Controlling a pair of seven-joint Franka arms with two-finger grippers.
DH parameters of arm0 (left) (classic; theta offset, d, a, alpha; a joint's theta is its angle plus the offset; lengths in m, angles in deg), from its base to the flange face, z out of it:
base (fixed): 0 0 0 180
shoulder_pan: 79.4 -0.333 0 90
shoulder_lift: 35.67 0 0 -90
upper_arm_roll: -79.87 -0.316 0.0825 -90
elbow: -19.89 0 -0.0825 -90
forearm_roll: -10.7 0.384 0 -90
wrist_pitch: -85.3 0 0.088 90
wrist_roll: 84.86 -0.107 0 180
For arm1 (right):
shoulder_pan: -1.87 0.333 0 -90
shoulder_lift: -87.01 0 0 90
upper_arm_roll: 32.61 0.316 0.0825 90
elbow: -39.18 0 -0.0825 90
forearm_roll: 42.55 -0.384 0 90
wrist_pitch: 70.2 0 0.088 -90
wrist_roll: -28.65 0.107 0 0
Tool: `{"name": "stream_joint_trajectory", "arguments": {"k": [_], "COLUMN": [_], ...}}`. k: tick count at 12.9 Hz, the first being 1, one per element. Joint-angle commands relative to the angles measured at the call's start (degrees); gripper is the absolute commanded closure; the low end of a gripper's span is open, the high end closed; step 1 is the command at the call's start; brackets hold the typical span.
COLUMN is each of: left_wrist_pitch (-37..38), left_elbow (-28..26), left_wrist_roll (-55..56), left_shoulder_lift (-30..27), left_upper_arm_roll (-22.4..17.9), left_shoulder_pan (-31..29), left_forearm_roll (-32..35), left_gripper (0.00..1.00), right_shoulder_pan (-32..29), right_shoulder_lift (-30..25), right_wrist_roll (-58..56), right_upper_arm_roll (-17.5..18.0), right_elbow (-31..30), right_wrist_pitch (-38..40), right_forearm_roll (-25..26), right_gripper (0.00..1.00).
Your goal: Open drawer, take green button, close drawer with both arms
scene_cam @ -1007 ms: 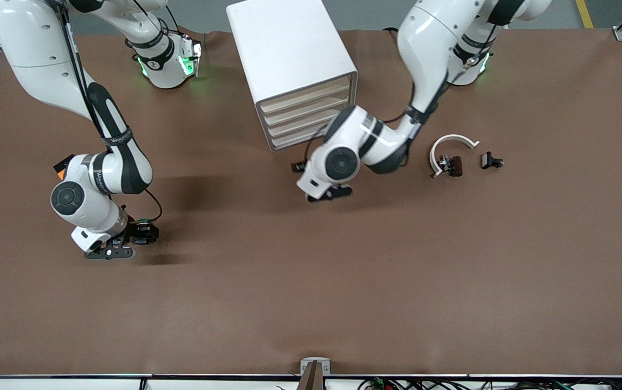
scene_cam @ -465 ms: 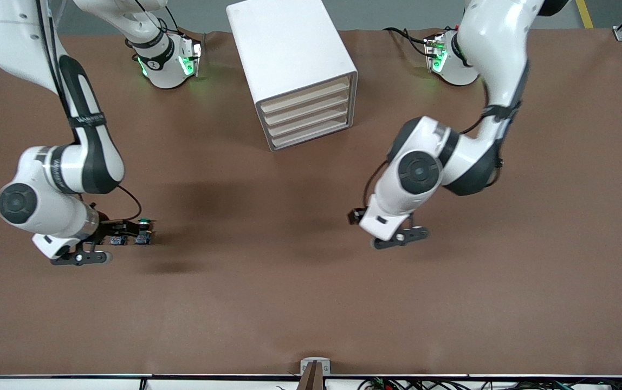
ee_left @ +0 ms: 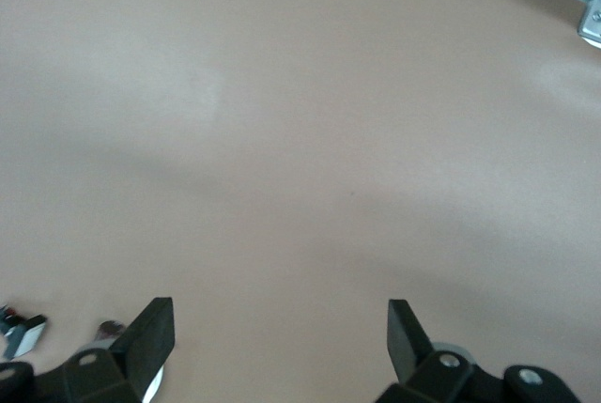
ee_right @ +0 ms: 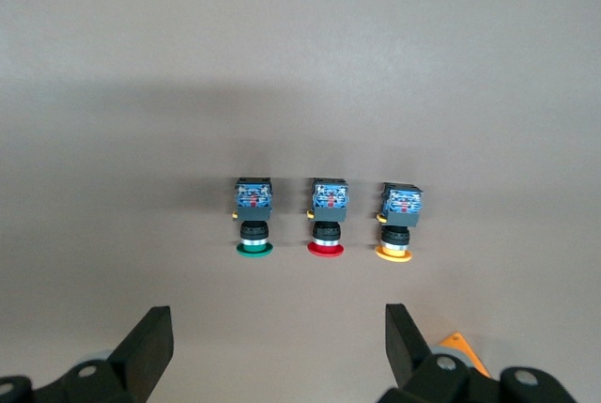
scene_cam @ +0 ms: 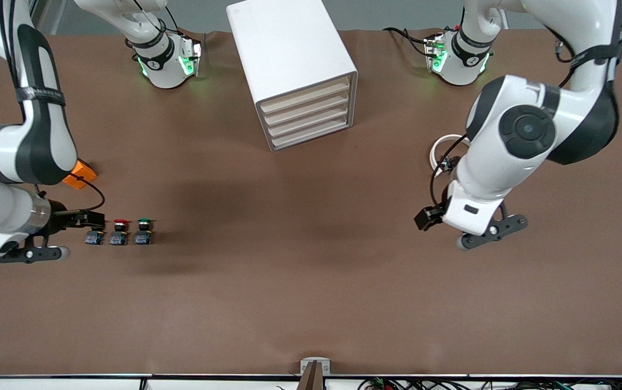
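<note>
The right gripper (scene_cam: 67,219) hangs high over the table (scene_cam: 289,303) at the right arm's end, its fingers (ee_right: 150,347) spread wide and empty. Well below its fingertips stand three small buttons in a row, close together but apart from one another. The yellow-capped button (scene_cam: 93,236) is the one closest to the gripper and partly hidden by it in the front view. The red-capped button (scene_cam: 120,232) comes next. The green-capped button (scene_cam: 144,231) is the outermost of the three, with nothing between it and the open table. In the right wrist view all three lie with caps pointing at the gripper, the green-capped one (ee_right: 254,220) in front of the gap between the fingers and the yellow-capped one (ee_right: 398,222) in front of one finger. An orange block (scene_cam: 80,174) lies below the right arm's wrist.

The white cabinet (scene_cam: 289,65) stands mid-table between the two bases, well apart from both grippers, all four drawers (scene_cam: 306,120) pushed in.

The left gripper (scene_cam: 471,227) hovers over bare table toward the left arm's end, its fingers (ee_left: 155,333) wide apart and holding nothing. A curved white piece (scene_cam: 440,147) and a small dark part (scene_cam: 448,161) show past the left arm, partly covered by it.
</note>
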Motion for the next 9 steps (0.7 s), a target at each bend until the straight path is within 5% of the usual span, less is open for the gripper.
{"name": "stream_joint_trajectory", "arguments": {"k": [1,6,9], "left_wrist_pitch": [3.41,15.95,18.8], "left_elbow": [-1.62,-2.05,-2.23], "left_wrist_roll": [-3.58,-12.28,-17.02], "left_shoulder_lift": [-4.54,-13.59,-15.8], "left_upper_arm_roll": [0.42,0.42,1.12], "left_shoulder_pan": [-1.88,-7.24,-10.22], "left_forearm_roll": [1.12,1.12,1.12], "left_gripper": [0.0,0.0,0.0], "right_shoulder_pan": [-0.79,-0.96,-0.96], "right_shoulder_lift": [-0.33,-0.95,-6.55], "right_wrist_roll": [-0.39,-0.83,-0.22], "right_upper_arm_roll": [0.64,0.55,0.64], "right_elbow": [5.66,13.58,13.85], "right_wrist_pitch": [3.5,12.54,18.6], "right_forearm_roll": [0.37,1.68,1.24], "right_gripper": [0.0,0.0,0.0]}}
